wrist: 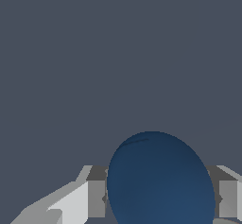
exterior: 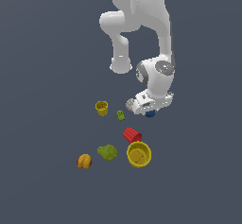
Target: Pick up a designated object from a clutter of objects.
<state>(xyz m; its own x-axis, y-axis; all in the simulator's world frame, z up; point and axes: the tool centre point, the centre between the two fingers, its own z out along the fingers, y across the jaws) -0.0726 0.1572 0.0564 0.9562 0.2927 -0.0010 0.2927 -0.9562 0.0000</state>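
The dark blue ball (exterior: 150, 114) sits just under my hand in the exterior view. In the wrist view the ball (wrist: 160, 180) fills the space between my two fingers, with one pad (wrist: 96, 198) against one side and the other pad (wrist: 228, 198) against the opposite side. My gripper (exterior: 150, 109) is closed on the ball, low over the floor. The rest of the clutter lies towards the exterior view's left and front. My hand hides the top of the ball in the exterior view.
A whitish round item (exterior: 130, 105) lies by my hand. Nearby are a small yellow cup (exterior: 101, 107), a small green lump (exterior: 121, 116), a red cup (exterior: 132, 135) on its side, a large yellow cup (exterior: 139, 154), a bigger green lump (exterior: 108, 152) and an orange fruit (exterior: 84, 161).
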